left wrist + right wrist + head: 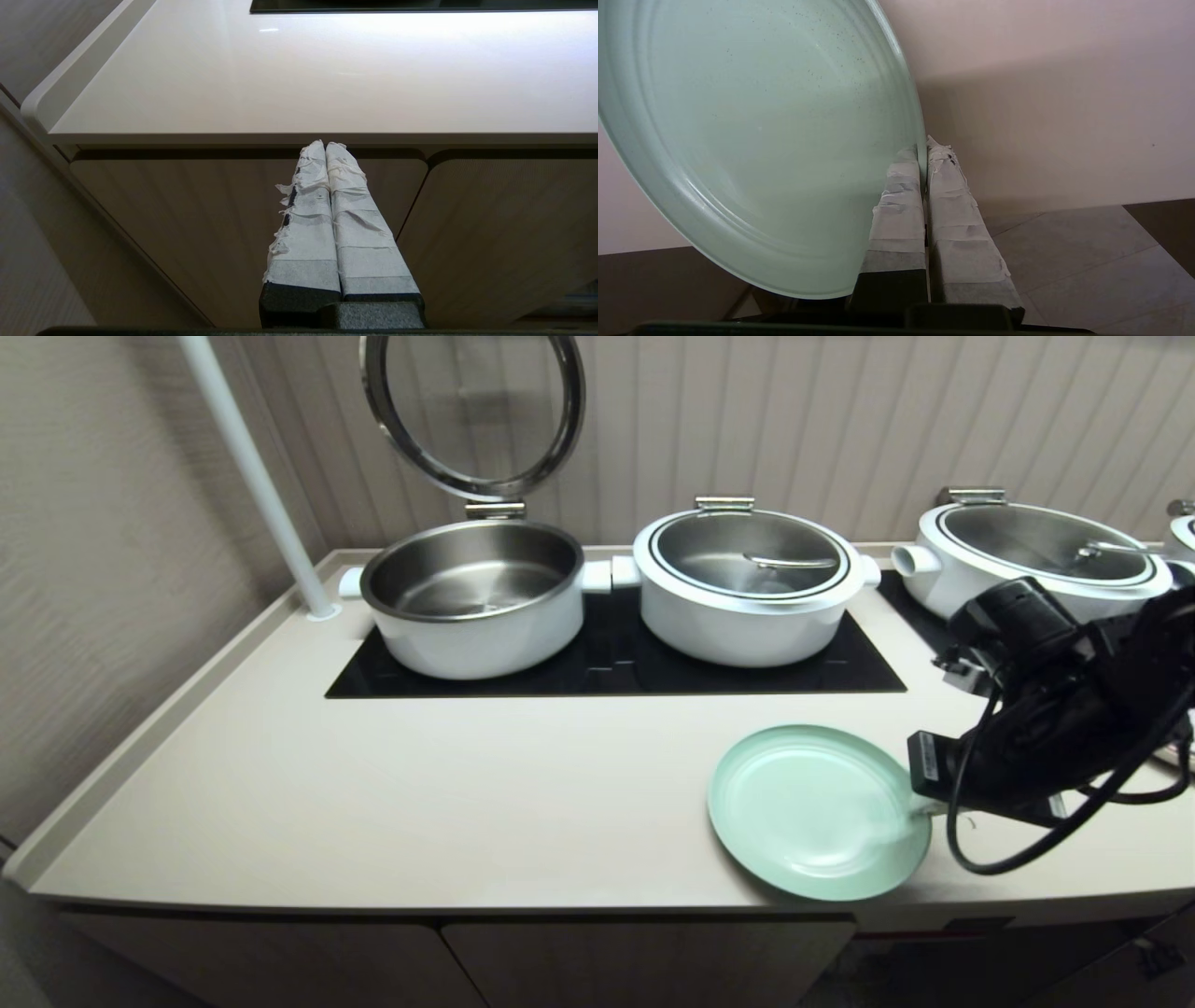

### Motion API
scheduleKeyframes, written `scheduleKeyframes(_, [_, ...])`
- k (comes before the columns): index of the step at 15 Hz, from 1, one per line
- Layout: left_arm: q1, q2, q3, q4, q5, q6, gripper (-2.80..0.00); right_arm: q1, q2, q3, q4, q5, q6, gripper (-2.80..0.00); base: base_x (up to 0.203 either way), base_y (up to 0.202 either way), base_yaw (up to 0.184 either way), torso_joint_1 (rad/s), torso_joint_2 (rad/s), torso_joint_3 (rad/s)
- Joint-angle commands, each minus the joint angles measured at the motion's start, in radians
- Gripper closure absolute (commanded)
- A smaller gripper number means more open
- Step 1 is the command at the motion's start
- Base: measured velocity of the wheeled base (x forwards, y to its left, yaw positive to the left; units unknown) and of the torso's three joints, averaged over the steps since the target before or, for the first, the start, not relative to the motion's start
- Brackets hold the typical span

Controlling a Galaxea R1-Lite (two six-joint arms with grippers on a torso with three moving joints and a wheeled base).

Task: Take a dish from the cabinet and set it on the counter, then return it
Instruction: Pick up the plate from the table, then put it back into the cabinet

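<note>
the dish (812, 807) sits at the counter (373, 793) front edge, right of centre, its rim overhanging slightly. the right gripper (923, 161) has its jaws closed on the dish's right rim. the left gripper (325, 148) hangs below the counter before the cabinet doors (187, 224), jaws closed on nothing. 3 pots (471, 597) stand behind.

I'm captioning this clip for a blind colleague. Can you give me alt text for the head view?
The right gripper is shut on the rim of a mint-green dish at the front of a cream counter. Behind it, three white pots sit on black cooktop panels, the leftmost pot with its lid raised.
</note>
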Motion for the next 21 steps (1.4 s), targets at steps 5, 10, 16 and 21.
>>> scheduleKeyframes(5, [0.0, 0.0, 0.0, 0.0, 0.001, -0.001, 0.0, 0.001, -0.108, 0.072, 0.003, 0.005, 0.054, 0.0, 0.0, 0.0, 0.0, 0.0, 0.0, 0.0])
scheduleKeyframes(10, [0.0, 0.0, 0.0, 0.0, 0.001, -0.001, 0.0, 0.001, -0.181, 0.153, 0.003, 0.006, 0.084, 0.0, 0.0, 0.0, 0.0, 0.0, 0.0, 0.0])
scheduleKeyframes(16, [0.0, 0.0, 0.0, 0.0, 0.001, -0.001, 0.0, 0.001, -0.311, 0.224, 0.003, 0.063, 0.084, 0.0, 0.0, 0.0, 0.0, 0.0, 0.0, 0.0])
scheduleKeyframes(21, [0.0, 0.0, 0.0, 0.0, 0.001, -0.001, 0.0, 0.001, -0.439, 0.29, 0.013, 0.084, 0.078, 0.0, 0.0, 0.0, 0.0, 0.0, 0.0, 0.0])
